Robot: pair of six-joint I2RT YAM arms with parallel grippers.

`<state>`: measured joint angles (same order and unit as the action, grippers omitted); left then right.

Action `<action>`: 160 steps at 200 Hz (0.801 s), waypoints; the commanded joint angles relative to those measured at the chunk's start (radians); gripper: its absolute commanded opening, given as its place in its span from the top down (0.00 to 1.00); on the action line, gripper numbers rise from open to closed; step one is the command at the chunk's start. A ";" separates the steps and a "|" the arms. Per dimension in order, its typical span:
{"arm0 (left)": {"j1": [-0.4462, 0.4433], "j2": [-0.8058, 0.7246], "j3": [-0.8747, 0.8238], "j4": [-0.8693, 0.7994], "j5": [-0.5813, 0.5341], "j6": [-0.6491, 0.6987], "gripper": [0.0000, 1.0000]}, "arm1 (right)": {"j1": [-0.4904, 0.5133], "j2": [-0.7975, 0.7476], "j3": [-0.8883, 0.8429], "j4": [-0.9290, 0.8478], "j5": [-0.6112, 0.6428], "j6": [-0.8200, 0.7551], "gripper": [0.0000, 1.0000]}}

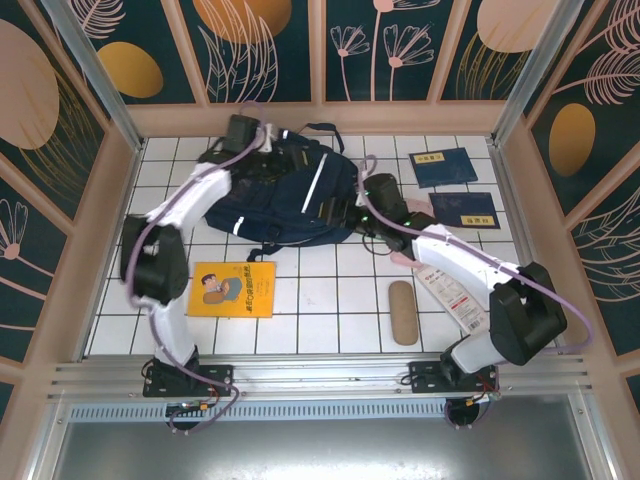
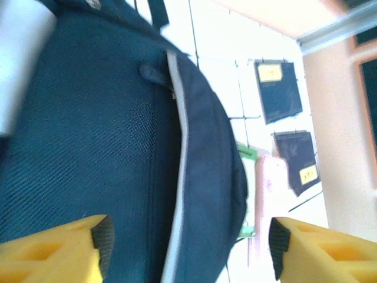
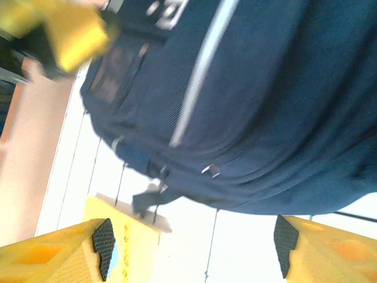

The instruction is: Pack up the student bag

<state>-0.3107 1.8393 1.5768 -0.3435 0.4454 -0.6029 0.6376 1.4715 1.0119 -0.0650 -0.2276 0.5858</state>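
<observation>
Nothing legible; yellow labels [image 1: 432, 157] on navy booklets [image 1: 450, 173] seem printed, blurred.

The left pincer [image 1: 258, 158] hangs over the upper-left part of the large navy-blue fabric backpack with white stripes [image 1: 290, 195]. The right pincer [image 1: 347, 215] is at the backpack's right edge. Right of the right pincer, two flat navy booklets with yellow labels [image 1: 447, 167] lie apart on the white tiled counter [image 1: 320, 300]. A yellow picture book [image 1: 232, 290] lies below the left pincer, and a brown oblong pouch [image 1: 403, 312] below the right pincer.
</observation>
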 commanded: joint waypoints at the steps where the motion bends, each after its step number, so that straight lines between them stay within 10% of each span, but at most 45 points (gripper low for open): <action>1: 0.036 -0.244 -0.186 -0.014 -0.163 -0.044 0.25 | 0.064 0.078 0.045 0.050 -0.121 -0.108 0.27; 79: 0.062 -0.967 -0.905 -0.313 -0.479 -0.558 0.10 | 0.226 0.553 0.465 -0.056 -0.187 -0.262 0.27; 160: 0.062 -1.212 -1.232 -0.355 -0.391 -0.733 0.10 | 0.298 0.713 0.526 -0.083 -0.221 -0.274 0.27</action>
<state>-0.2478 0.6315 0.4152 -0.6998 0.0219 -1.2606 0.9215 2.1754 1.5391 -0.1421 -0.4183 0.3264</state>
